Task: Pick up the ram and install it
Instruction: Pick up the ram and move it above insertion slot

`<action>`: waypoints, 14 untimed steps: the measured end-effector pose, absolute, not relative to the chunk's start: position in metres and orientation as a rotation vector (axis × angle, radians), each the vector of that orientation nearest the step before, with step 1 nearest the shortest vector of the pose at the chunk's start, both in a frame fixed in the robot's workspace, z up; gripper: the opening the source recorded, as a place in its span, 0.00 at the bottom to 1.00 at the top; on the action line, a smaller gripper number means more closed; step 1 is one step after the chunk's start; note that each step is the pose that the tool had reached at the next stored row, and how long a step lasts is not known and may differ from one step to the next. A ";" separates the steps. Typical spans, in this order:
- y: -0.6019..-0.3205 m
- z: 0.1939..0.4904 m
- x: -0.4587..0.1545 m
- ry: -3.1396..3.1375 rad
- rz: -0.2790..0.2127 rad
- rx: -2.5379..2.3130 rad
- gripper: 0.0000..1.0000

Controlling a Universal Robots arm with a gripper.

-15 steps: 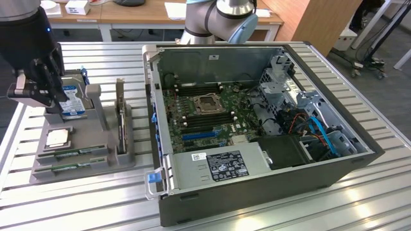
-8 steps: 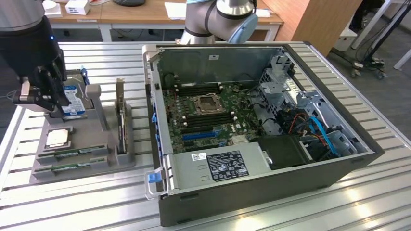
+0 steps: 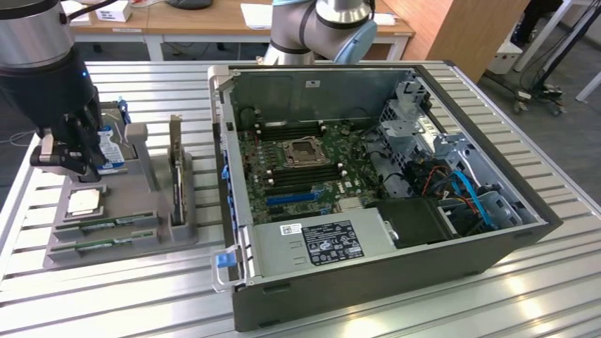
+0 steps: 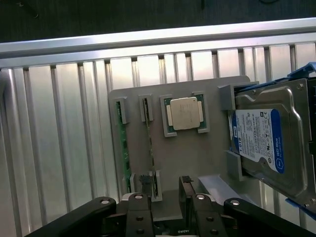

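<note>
Approach step, as you'd judge it; pick not made. Your black gripper (image 4: pixel 164 186) hovers over the grey fixture tray (image 4: pixel 207 148), fingers narrowly parted, empty. Long thin green ram stick (image 4: pixel 148 133) sits on edge in its slot there. Grasping calls for jaws squared across that thin edge.

Counter (image 3: pixel 549 282) (image 4: pixel 64 138): ribbed aluminium top, long parallel slats, bare metal showing around everything on it. Two things sit directly on it. Grey tray (image 3: pixel 127 201) (image 4: pixel 192 153) at the exterior view's left, flat on the slats. Open case (image 3: pixel 376 282) takes the middle and the exterior view's right, lying on its side with the open face up and the board inside showing. The tray's edge is just beside the case wall; can't tell if they touch. The tray carries ram sticks (image 3: pixel 105 225) (image 4: pixel 120 143) in its front slots, a chip (image 3: pixel 84 203) (image 4: pixel 184 113) behind them, and a drive (image 3: pixel 112 148) (image 4: pixel 261 138) and a card (image 3: pixel 176 169) standing on edge.
</note>
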State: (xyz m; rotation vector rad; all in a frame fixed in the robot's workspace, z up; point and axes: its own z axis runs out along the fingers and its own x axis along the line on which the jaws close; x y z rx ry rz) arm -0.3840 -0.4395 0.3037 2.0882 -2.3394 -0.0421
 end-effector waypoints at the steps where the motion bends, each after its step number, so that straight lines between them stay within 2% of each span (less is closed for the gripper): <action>1: -0.440 0.304 -0.384 -2.340 -0.042 2.088 0.36; 14: -0.461 0.304 -0.385 -2.335 -0.042 2.093 0.36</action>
